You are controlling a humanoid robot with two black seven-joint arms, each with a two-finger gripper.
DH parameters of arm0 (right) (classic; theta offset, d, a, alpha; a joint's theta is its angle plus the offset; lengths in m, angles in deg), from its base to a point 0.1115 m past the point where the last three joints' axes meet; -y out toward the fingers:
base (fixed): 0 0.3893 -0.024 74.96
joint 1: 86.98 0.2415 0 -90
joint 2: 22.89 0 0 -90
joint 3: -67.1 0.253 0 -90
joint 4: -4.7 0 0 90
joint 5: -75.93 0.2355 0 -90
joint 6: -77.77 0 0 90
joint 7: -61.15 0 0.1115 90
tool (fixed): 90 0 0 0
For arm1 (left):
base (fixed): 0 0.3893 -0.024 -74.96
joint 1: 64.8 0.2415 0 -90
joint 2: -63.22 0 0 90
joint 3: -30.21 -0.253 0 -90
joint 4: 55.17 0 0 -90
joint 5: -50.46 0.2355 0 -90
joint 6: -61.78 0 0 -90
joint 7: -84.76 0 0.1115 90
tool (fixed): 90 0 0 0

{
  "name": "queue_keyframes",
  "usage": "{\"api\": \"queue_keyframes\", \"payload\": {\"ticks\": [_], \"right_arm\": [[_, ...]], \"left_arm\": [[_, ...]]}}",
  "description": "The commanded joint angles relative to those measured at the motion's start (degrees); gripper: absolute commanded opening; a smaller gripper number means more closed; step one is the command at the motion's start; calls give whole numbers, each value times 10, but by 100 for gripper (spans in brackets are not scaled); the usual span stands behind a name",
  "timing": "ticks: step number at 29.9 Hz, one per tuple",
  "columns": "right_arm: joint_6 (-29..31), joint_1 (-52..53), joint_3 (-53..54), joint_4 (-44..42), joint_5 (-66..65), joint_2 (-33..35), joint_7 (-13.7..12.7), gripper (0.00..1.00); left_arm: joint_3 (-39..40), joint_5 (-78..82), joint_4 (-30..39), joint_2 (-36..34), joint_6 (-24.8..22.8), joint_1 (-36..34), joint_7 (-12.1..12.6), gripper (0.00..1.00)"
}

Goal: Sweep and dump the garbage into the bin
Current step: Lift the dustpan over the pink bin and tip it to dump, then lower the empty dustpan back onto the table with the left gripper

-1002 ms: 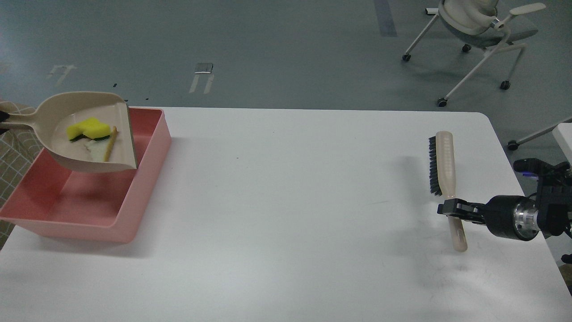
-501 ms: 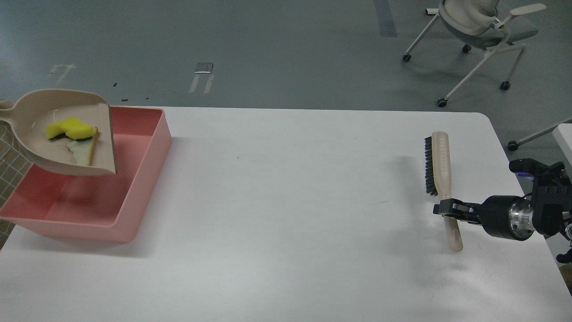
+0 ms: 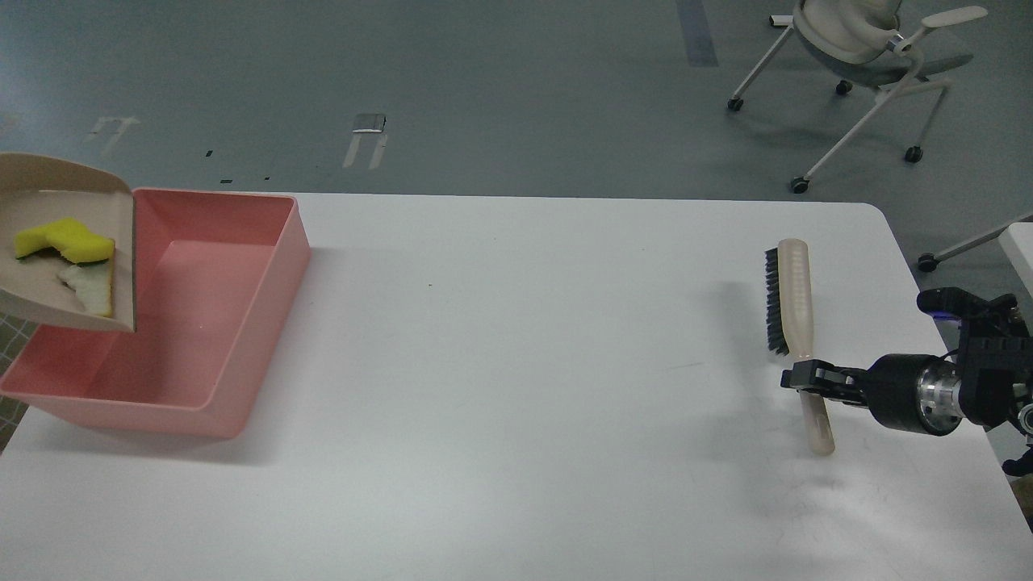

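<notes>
The pink bin (image 3: 242, 323) stands at the table's left end. A beige dustpan (image 3: 73, 311) hangs over the bin's left side, partly cut off by the view's left edge. In it lie the yellow sponge with a dark green side (image 3: 64, 242) and the white bread slice (image 3: 90, 289). My left gripper is out of view past the left edge. My right gripper (image 3: 800, 379) is shut on the handle of a beige brush with black bristles (image 3: 792, 303), at the table's right side.
The white table (image 3: 524, 387) ends in a rounded corner at the far right. A white office chair (image 3: 863, 56) stands on the grey floor behind the table.
The dustpan with the sponge and bread has moved left over the bin, and its handle and my left gripper have left the view. The brush has shifted slightly left.
</notes>
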Motion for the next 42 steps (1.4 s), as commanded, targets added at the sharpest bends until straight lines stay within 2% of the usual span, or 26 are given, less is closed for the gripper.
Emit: {"api": "queue_keyframes", "payload": {"ticks": [1, 6, 8, 15, 21, 30, 32, 34, 38, 42], "right_arm": [[0, 1, 1, -1, 0, -4, 0, 0], [0, -1, 4, -3, 0, -5, 0, 0], [0, -1, 4, -3, 0, -6, 0, 0], [0, -1, 4, -3, 0, -12, 0, 0], [0, -2, 5, -3, 0, -12, 1, 0], [0, -3, 21, 3, 1, 6, 1, 0], [0, -3, 22, 6, 1, 14, 1, 0], [0, -4, 23, 6, 1, 22, 1, 0], [0, -7, 26, 6, 1, 45, 1, 0], [0, -9, 26, 6, 1, 51, 1, 0]], "left_arm": [[0, 0, 10, -8, 0, -8, 0, 22], [1, 19, 90, -65, 0, -34, 0, 22], [2, 27, 100, -72, 0, -36, 0, 22], [2, 55, 103, -73, 0, -38, 0, 22], [2, 85, 102, -72, 0, -78, 0, 22], [13, -49, 103, -53, 0, -88, 0, 22], [12, -70, 110, -10, 0, -94, 0, 22], [6, -72, 142, 19, 0, -97, 0, 22], [4, -72, 214, 30, 0, -93, 0, 22], [4, -72, 244, 58, 0, -89, 0, 22]]}}
